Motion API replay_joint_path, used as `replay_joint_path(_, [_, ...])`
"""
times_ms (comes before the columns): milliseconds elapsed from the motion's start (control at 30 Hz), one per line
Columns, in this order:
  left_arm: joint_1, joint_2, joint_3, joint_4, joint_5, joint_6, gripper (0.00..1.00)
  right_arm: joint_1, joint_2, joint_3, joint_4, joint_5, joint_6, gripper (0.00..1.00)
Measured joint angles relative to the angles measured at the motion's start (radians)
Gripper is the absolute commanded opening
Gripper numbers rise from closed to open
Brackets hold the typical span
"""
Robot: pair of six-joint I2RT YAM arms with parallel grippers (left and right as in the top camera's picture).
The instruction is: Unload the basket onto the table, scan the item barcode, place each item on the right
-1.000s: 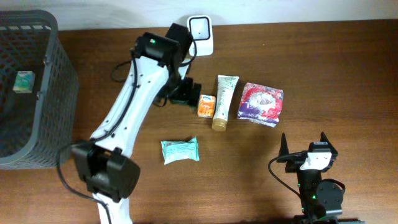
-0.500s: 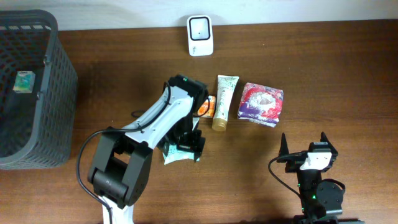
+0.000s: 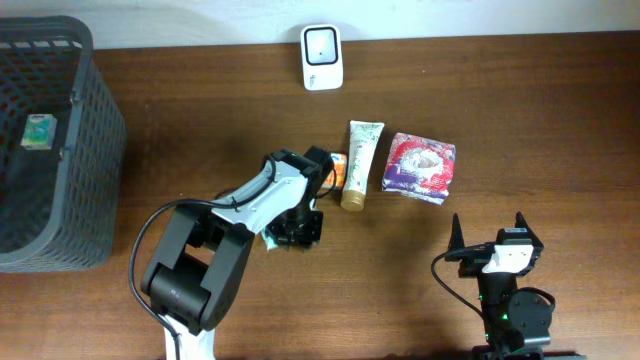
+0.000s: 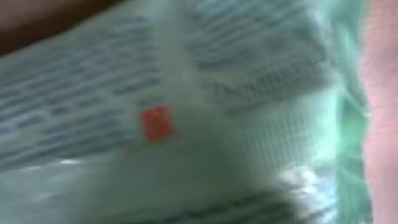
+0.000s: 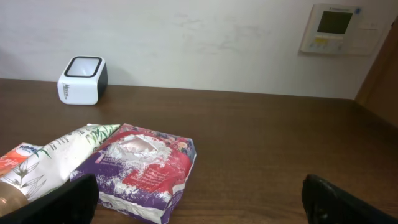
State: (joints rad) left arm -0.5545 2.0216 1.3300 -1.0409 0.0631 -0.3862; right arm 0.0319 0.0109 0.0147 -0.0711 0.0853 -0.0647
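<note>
Green pack [image 4: 186,112] directly beneath left jaws, fills left wrist view.

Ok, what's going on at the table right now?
The left end effector is down on the pale green packet mid-table, which fills the left wrist view; whether it is gripped is unclear. The right end effector sits open near the front edge, holding nothing. The scanner stands at the back edge. The tube, orange box and purple pack lie untouched.

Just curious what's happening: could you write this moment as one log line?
left tool: down on pale green plastic packet | right tool: open, empty
</note>
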Motion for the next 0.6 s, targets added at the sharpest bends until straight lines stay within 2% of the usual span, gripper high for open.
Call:
replay_joint_path(133, [0.040,-0.009,0.002,0.204,-0.066,-0.002,0.34,0.000,0.000,0.000,0.000,0.000,0.000,0.99])
replay_joint_path(200, [0.073,-0.008,0.000,0.355,-0.096,0.000,0.40,0.000,0.000,0.000,0.000,0.000,0.000,0.99])
replay_joint_path(300, [0.121,-0.008,-0.004,0.555,-0.122,0.097,0.47,0.000,0.000,0.000,0.000,0.000,0.000,0.99])
replay_joint_path(333, [0.127,-0.008,0.000,0.559,-0.124,0.118,0.48,0.000,0.000,0.000,0.000,0.000,0.000,0.99])
replay_joint_path(367, [0.135,-0.007,0.020,0.526,-0.125,0.141,0.53,0.000,0.000,0.000,0.000,0.000,0.000,0.99])
replay_joint_path(500, [0.151,-0.017,0.249,0.257,-0.127,0.196,0.57,0.000,0.000,0.000,0.000,0.000,0.001,0.99])
replay_joint_path(600, [0.171,-0.059,0.348,0.105,-0.128,0.203,0.61,0.000,-0.001,0.000,0.000,0.000,0.001,0.99])
